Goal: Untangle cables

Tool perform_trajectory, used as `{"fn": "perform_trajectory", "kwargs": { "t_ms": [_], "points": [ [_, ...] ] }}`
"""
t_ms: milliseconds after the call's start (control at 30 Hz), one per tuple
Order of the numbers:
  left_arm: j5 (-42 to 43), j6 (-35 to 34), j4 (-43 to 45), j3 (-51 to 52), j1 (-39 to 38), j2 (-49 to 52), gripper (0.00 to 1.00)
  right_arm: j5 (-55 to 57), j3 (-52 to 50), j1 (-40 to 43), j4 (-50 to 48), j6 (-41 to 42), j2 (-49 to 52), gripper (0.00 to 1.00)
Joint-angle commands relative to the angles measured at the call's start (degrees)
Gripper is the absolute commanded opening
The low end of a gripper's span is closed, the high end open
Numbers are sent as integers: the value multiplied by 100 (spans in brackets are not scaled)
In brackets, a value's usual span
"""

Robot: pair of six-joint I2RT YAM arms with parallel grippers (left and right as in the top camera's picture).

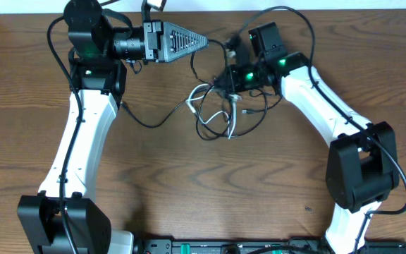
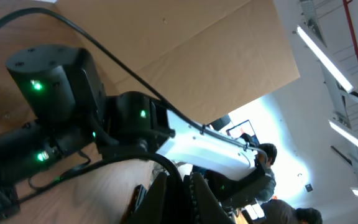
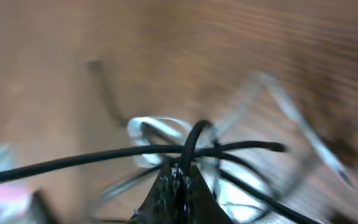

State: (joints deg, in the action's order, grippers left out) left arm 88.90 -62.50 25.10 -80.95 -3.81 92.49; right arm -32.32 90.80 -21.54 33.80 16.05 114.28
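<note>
Right gripper (image 3: 179, 182) — nearest the lens in its wrist view. Fingers closed tight on a black cable (image 3: 190, 144), pinched where it arches up in a loop.
Counter (image 1: 189, 197) — brown wood grain; carries everything listed.
Left gripper (image 1: 204, 42) — raised, lying level, aimed toward the right gripper. Fingers drawn to a point; a dark strand leads off the tip, but whether it is gripped cannot be told.
Tangle (image 1: 217, 113) — loose loops on the upper middle of the counter, just beneath the right gripper.
White cable (image 1: 196, 93) — short, threaded among the black loops.
Handling note: the likely step is drawing one strand free. Lift slowly, away from the left gripper, and pause if loops cinch around the white cable.
</note>
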Motion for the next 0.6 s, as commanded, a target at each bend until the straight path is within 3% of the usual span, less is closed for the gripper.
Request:
{"fn": "perform_trajectory", "kwargs": {
  "t_ms": [0, 300, 400, 500, 567],
  "points": [
    [103, 295, 52, 26, 52, 109, 8, 1537, 26, 413, 374, 282, -15, 1],
    [-341, 313, 48, 26, 400, 809, 8, 1521, 26, 1047, 887, 39, -15, 1],
    [-684, 345, -22, 26, 549, 1163, 7, 960, 39, 1073, 844, -363, -28, 1],
    [-1204, 848, -745, 26, 656, 1390, 7, 446, 118, 1073, 883, -601, -118, 1],
    [-2302, 1692, -2286, 26, 704, 1419, 7, 205, 133, 1073, 896, -651, -308, 1]
  ]
}}
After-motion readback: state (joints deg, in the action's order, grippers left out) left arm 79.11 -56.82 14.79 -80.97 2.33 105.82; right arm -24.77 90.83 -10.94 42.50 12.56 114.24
